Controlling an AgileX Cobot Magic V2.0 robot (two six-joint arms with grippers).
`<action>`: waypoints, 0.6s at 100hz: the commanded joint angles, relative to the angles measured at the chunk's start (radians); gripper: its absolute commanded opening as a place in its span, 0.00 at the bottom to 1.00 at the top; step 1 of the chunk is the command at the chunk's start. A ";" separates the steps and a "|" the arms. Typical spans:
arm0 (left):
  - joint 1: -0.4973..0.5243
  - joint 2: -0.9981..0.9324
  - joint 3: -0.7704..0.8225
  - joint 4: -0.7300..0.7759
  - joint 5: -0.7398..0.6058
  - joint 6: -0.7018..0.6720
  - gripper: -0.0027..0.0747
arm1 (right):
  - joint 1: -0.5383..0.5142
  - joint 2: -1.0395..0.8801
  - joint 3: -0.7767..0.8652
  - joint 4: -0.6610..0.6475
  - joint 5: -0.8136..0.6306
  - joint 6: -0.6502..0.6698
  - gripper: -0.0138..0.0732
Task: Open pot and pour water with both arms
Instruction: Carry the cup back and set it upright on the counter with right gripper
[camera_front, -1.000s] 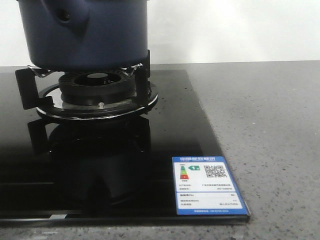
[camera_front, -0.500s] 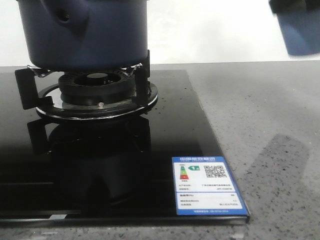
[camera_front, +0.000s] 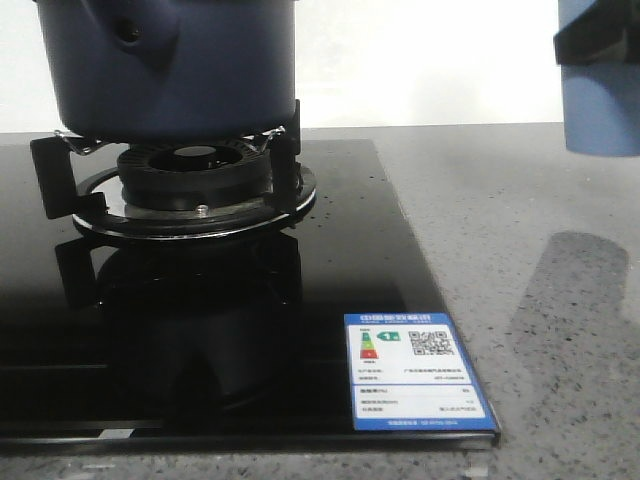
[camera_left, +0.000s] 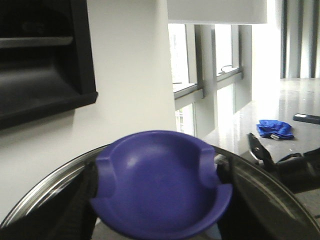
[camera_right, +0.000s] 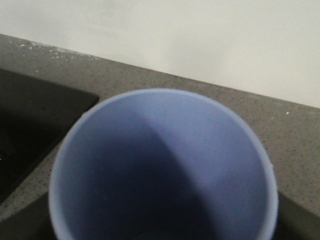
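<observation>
Your pot (camera_front: 170, 65) sits on the burner (camera_front: 195, 185), upper left of the front frame. Left fingers (camera_left: 82, 200) clamp the blue lid knob (camera_left: 160, 185). Right fingers (camera_front: 595, 40) grip the cup (camera_front: 600, 100), upper right, above the table (camera_front: 540, 250).

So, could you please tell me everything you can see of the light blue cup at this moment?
The light blue cup is a smooth, matte, plastic-looking cup, held in the air at the right, above the grey countertop and clear of the hob, where it casts a shadow. A dark part of the right tool crosses its upper side. The right wrist view looks into its round mouth; the bottom is in shadow, so any contents cannot be made out.
</observation>
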 joint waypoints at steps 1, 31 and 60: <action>0.000 0.021 -0.028 -0.084 0.050 -0.011 0.36 | -0.009 0.004 -0.024 0.021 -0.108 -0.001 0.42; 0.000 0.064 -0.028 -0.083 0.075 -0.011 0.36 | -0.009 0.040 -0.024 0.016 -0.188 -0.001 0.74; 0.000 0.064 -0.028 -0.062 0.075 -0.011 0.36 | -0.009 0.040 -0.024 0.012 -0.179 -0.001 0.91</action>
